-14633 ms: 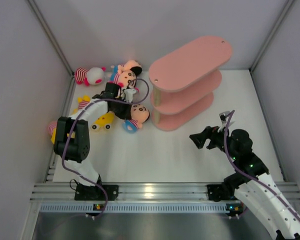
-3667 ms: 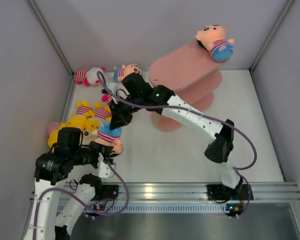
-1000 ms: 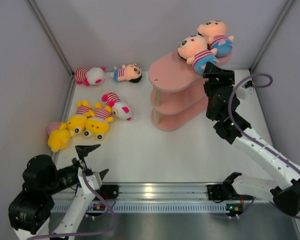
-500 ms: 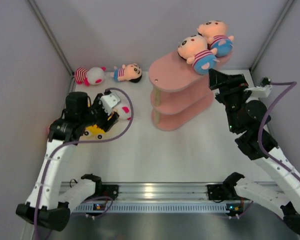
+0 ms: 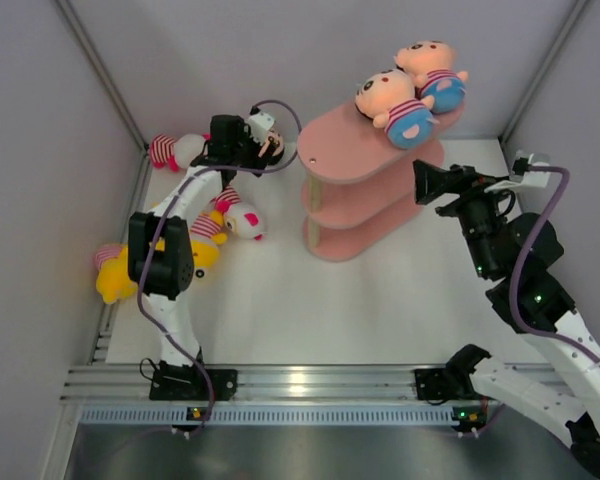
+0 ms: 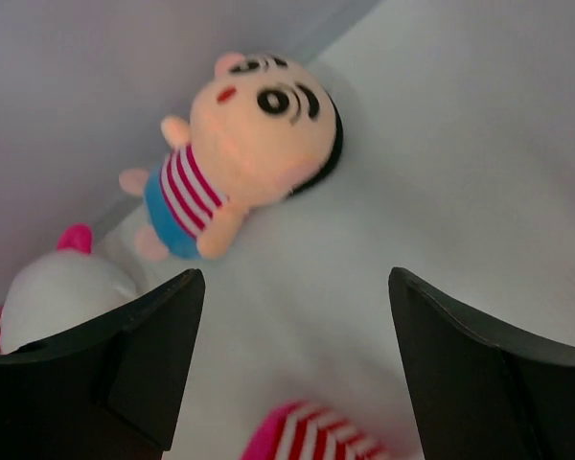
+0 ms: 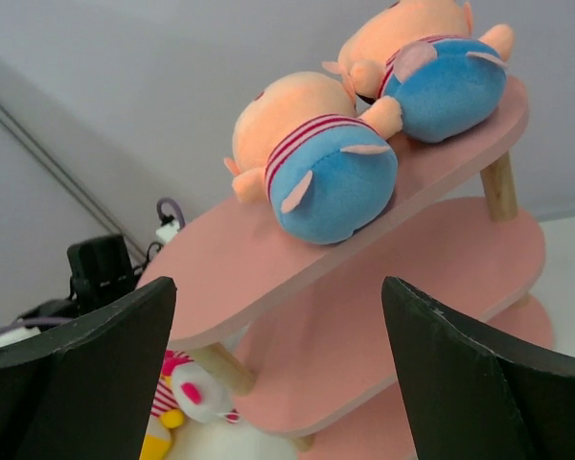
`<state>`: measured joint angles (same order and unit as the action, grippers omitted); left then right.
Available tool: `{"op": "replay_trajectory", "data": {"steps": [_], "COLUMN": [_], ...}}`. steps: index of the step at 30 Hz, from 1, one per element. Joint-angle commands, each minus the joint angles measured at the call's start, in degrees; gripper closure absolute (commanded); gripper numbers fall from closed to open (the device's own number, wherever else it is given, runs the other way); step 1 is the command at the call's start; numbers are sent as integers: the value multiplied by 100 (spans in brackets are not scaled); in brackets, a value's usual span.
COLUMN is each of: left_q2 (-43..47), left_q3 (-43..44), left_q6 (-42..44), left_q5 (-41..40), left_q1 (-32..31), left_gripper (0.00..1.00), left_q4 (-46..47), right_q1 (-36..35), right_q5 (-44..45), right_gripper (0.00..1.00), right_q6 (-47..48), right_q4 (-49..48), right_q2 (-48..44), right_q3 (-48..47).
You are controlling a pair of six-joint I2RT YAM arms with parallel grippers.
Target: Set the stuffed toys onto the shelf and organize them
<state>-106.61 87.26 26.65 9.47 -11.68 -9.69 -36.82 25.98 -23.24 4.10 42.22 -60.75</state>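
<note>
Both are gaping wide and empty, left end effector point(image 6: 292, 280) and right end effector point(image 7: 278, 285); closing off-centre, the left may be shoving the peach-faced doll point(image 6: 241, 144) away.

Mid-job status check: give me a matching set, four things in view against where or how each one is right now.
Things:
1. black-haired doll
2. leftmost yellow doll
3. left gripper
4. right gripper

Places or states:
A. open, aimed at the top board of the shelf
B. lying at the left edge of the table
C. lying on the table by the back wall
D. open, above a doll on the table

Pairs: 1-C, 2-B, 3-D, 4-A
</note>
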Motion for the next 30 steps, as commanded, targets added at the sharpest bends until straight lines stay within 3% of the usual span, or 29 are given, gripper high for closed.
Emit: {"op": "replay_trajectory", "data": {"steps": [1,8,12,14,15,16,17,18,20,26,30], "left_q2": [-1243,-3268,-3840,-3955,-3947,-3903,-3833,-3624,-3307,-1278,407], "left_q3": [1185,3461,3833,3798,3755,3702,3484,3351,2835,902,-6], "left_q6": [-205,-3,199,331,375,358,358,358,340,481,551], "left_q5": [195,-420,-1086,-1185,-1202,-1228,-1194,-1159,-974,-158,500], "left_q1": [-1,-18,-18,-18,-18,-18,-18,-18,-18,-9,-1], "left_gripper": [16,7,6,21,34,53,84,94,99,100,100], "left_q4": [829,890,1267,1373,1374,1408,1426,1435,1435,1374,358], "right_q1": [69,69,69,78,78,78,78,78,78,78,78], "right_q5": [-32,144,153,136,110,66,13,-13,-118,-856,-1427], "right_gripper": [12,11,11,11,10,10,11,10,10,5,5], "right_q6": [961,1314,1375,1384,1393,1393,1393,1393,1340,1419,1419], "right_q4": [12,-207,-331,-331,-322,-305,-296,-278,-120,555,1512], "right_q2": [129,190,331,427,463,480,498,498,472,454,577], "right_q3": [-174,203,353,327,310,292,248,222,143,-208,-674]}}
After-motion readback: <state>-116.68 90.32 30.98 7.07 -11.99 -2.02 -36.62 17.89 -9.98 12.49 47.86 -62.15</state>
